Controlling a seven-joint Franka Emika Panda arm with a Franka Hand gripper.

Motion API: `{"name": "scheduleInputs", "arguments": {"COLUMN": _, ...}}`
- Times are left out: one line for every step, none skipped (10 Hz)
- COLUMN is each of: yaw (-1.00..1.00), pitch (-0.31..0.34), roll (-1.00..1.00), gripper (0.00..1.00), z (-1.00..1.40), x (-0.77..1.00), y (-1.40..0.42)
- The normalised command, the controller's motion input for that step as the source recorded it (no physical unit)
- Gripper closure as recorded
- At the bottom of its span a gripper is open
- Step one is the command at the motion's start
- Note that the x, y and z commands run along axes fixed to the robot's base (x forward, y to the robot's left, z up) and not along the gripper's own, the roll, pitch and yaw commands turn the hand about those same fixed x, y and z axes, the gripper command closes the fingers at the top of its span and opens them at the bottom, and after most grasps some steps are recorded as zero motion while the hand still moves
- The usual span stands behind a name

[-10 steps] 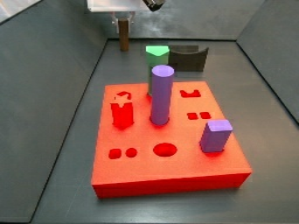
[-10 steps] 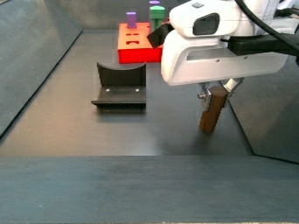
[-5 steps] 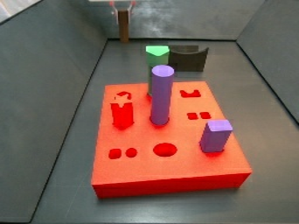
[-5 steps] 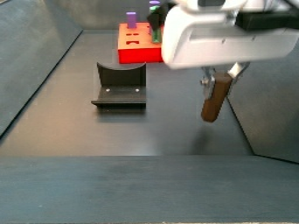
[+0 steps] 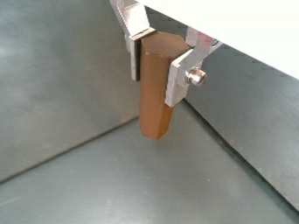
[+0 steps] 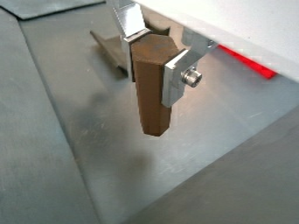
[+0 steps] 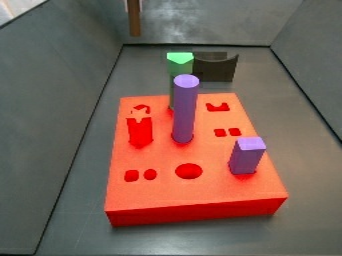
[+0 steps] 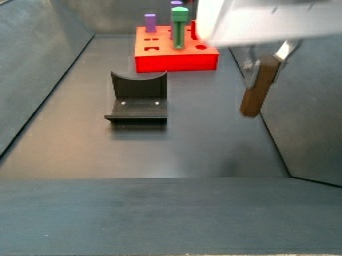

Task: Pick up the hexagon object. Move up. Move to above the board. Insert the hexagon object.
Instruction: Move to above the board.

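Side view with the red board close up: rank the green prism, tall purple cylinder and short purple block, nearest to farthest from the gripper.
The gripper holds the brown bar at the far end.
1. Green prism, far end.
2. Tall purple cylinder, on the red board.
3. Short purple block, board's near corner.

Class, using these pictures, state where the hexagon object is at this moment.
The hexagon object is clamped upright in the gripper, hanging clear above the dark floor in both wrist views; in a side view it hangs beside the fixture, short of the board.
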Motion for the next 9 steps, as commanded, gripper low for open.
{"name": "scheduleInputs", "arguments": {"yaw": 0.08, "pitch": 0.036, "roll": 0.06, "gripper": 1.00, "z": 1.00, "x": -0.22, "y": -0.21}}
{"name": "scheduleInputs", "arguments": {"yaw": 0.05, "pitch": 0.052, "roll": 0.11, "gripper": 1.00, "z": 1.00, "x": -0.20, "y": -0.18}}
{"name": "scheduleInputs", "arguments": {"yaw": 0.04, "pitch": 0.053, "roll": 0.12, "gripper": 1.00, "z": 1.00, "x": -0.18, "y": -0.17}}
{"name": "scheduleInputs", "arguments": {"yaw": 0.03, "pitch": 0.042, "roll": 0.11, "gripper": 1.00, "z": 1.00, "x": -0.16, "y": -0.15}}
{"name": "scheduleInputs", "arguments": {"yaw": 0.02, "pitch": 0.037, "roll": 0.10, "gripper": 1.00, "z": 1.00, "x": -0.15, "y": -0.13}}
{"name": "scheduleInputs", "arguments": {"yaw": 0.02, "pitch": 0.029, "roll": 0.10, "gripper": 1.00, "z": 0.91, "x": -0.12, "y": -0.10}}
{"name": "scheduleInputs", "arguments": {"yaw": 0.02, "pitch": 0.035, "roll": 0.09, "gripper": 1.00, "z": 0.74, "x": -0.09, "y": -0.07}}
{"name": "scheduleInputs", "arguments": {"yaw": 0.02, "pitch": 0.053, "roll": 0.09, "gripper": 1.00, "z": 0.53, "x": -0.04, "y": -0.04}}
{"name": "scheduleInputs", "arguments": {"yaw": 0.02, "pitch": 0.069, "roll": 0.09, "gripper": 1.00, "z": 0.42, "x": -0.02, "y": -0.03}}
